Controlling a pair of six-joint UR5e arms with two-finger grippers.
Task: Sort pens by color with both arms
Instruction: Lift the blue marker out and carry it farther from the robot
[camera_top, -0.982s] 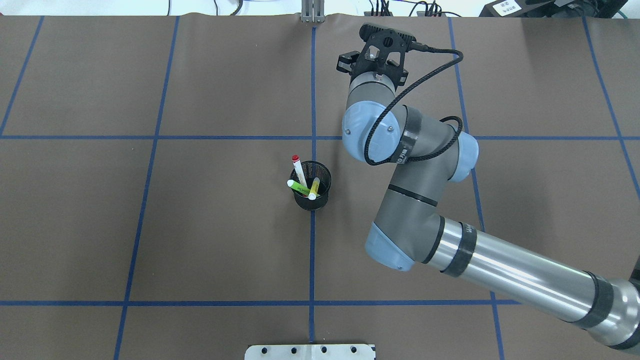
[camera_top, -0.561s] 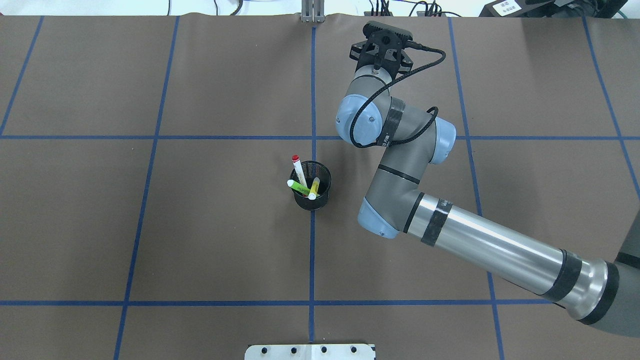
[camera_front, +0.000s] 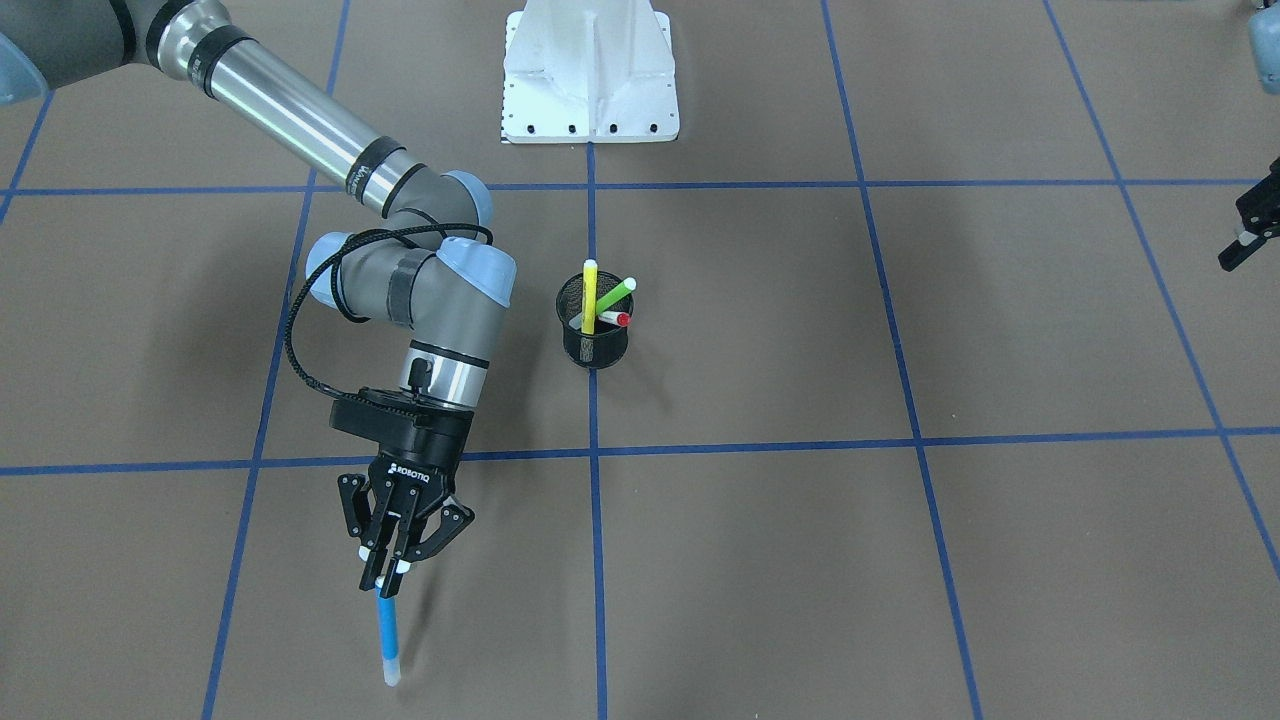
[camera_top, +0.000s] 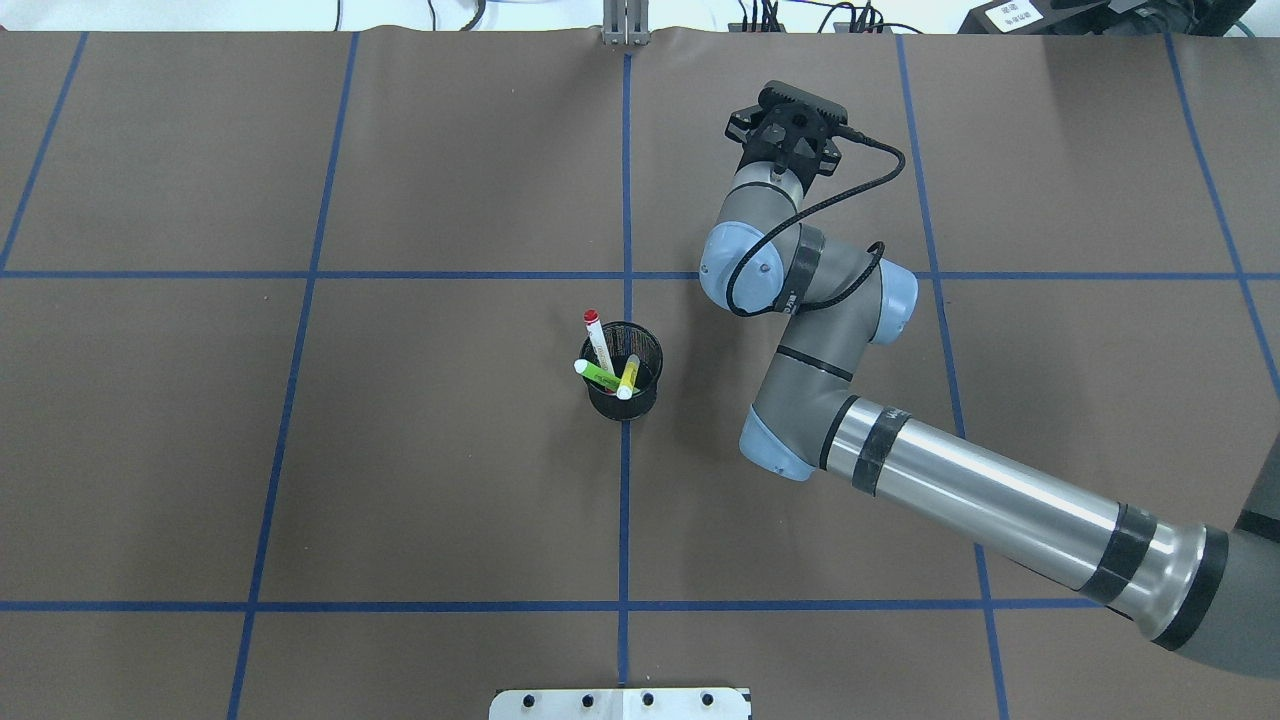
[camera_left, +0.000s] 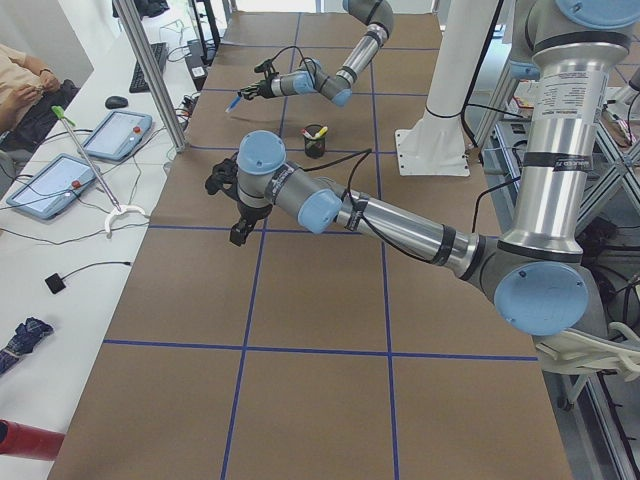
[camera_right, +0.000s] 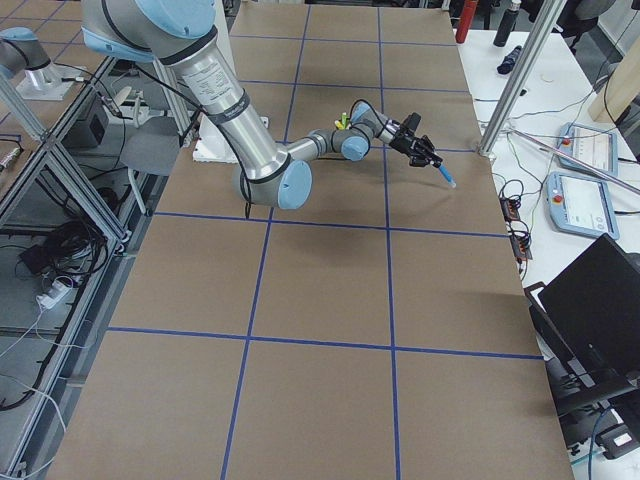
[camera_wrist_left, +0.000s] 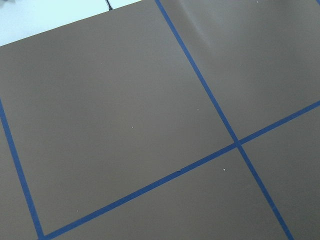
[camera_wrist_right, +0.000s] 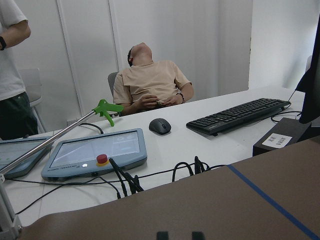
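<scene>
A: Pens, where are they?
B: The blue pen (camera_front: 387, 628) is pinched in the right gripper (camera_front: 386, 582), low over the table (camera_front: 800, 560). The yellow pen (camera_front: 590, 295), green pen (camera_front: 614, 294) and red-ended pen (camera_front: 614, 320) stand in the mesh cup (camera_front: 594, 345), unsorted.
A: And the left gripper (camera_front: 1240, 245)?
B: Idle at the edge; I cannot tell its jaws.

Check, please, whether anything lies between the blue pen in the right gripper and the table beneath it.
Nothing visible does: the right gripper holds the blue pen over bare table; the mesh cup stands aside.
</scene>
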